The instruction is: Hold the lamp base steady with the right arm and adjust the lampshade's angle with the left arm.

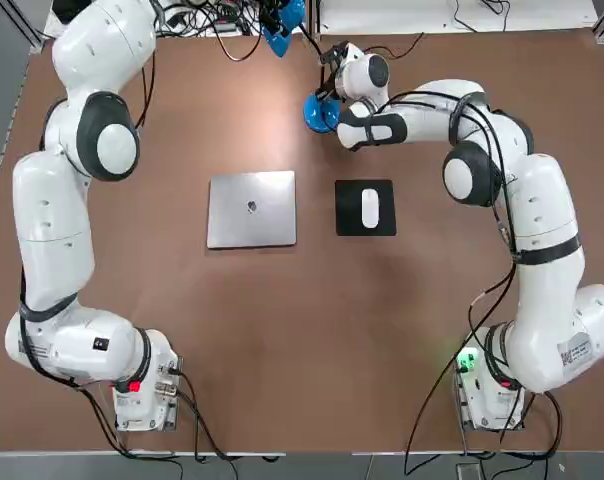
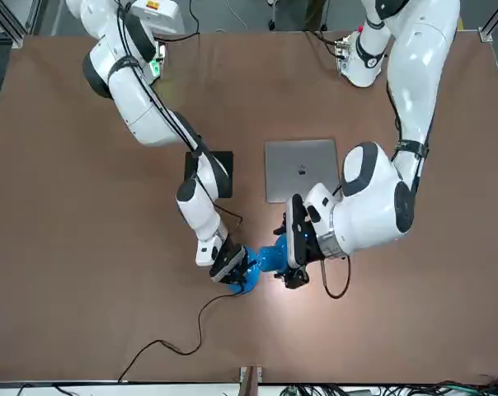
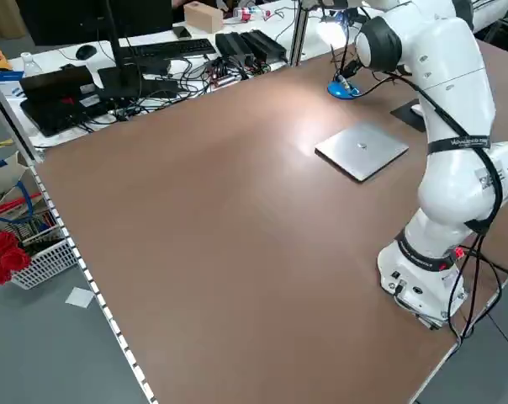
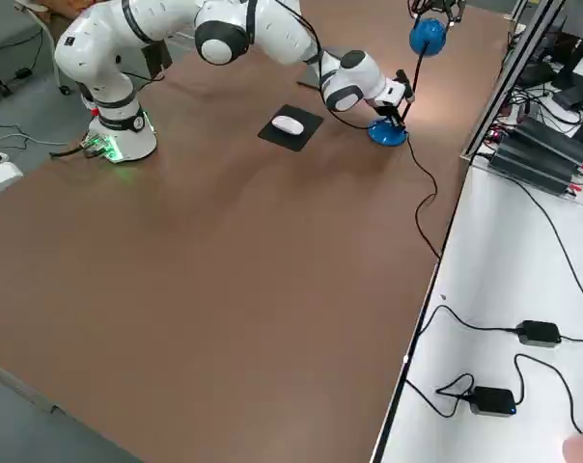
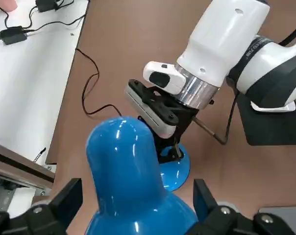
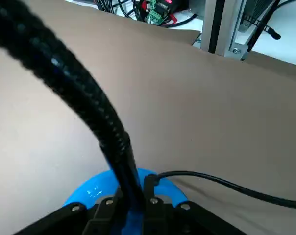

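Landmark: closed laptop (image 1: 251, 208), centre of the brown worktop (image 1: 282, 330).

Left arm (image 1: 57, 200) runs up the worktop's left side and bends over the far edge beyond the laptop. Left end effector (image 5: 138, 210) sits on the lampshade (image 5: 131, 181); fingers (image 5: 64, 200) stand either side of the blue cone and spread wider than it, gaps visible on both sides, so open and not pinching. Shade hangs above the far edge, beyond the laptop's right corner.

Lamp base (image 1: 320, 112) rests on the worktop beyond and right of the laptop, near the far edge. Black stem (image 6: 84, 98) rises from it; cord (image 2: 191, 330) trails off toward the edge.

Right arm (image 1: 542, 240) reaches in from the right. Right end effector (image 6: 133, 203) is closed on the stem's foot at the base.

Mouse (image 1: 369, 207) on a black pad (image 1: 365, 207) lies just right of the laptop.
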Robot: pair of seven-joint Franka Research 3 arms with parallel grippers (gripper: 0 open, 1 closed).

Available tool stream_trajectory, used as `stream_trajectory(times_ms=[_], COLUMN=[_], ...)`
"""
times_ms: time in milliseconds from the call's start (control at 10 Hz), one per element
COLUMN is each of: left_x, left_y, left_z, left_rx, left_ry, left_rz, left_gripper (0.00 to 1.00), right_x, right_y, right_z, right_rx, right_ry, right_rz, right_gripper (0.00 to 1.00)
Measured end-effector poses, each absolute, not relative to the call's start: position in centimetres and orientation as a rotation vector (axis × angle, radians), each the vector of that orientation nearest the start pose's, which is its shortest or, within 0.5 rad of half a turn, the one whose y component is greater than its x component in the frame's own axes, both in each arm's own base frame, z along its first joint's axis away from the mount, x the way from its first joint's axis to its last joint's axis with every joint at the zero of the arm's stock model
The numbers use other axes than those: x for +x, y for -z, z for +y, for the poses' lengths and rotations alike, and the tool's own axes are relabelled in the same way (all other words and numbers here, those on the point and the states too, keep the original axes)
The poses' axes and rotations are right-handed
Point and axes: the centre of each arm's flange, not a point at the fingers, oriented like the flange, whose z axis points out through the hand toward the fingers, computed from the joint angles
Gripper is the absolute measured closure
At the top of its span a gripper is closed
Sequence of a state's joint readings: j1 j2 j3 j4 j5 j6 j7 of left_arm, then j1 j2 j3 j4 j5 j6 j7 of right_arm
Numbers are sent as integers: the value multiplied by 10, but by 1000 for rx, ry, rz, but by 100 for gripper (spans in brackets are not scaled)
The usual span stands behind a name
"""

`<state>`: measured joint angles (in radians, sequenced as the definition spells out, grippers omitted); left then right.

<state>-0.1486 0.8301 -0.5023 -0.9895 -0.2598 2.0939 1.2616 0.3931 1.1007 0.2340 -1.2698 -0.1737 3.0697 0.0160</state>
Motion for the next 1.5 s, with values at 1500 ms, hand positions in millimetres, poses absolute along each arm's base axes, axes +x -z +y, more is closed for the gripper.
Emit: stream_trajectory(times_ms=[1500], left_x=[713], left_y=[-415], left_z=[-361], left_rx=[-2504], left_ry=[1084], left_rz=[2484], left_gripper=[16], right_x=[663], right_y=[-173], right_z=[418], right_rx=[-2568], right_ry=[949], right_rz=[-762], right_gripper=[85])
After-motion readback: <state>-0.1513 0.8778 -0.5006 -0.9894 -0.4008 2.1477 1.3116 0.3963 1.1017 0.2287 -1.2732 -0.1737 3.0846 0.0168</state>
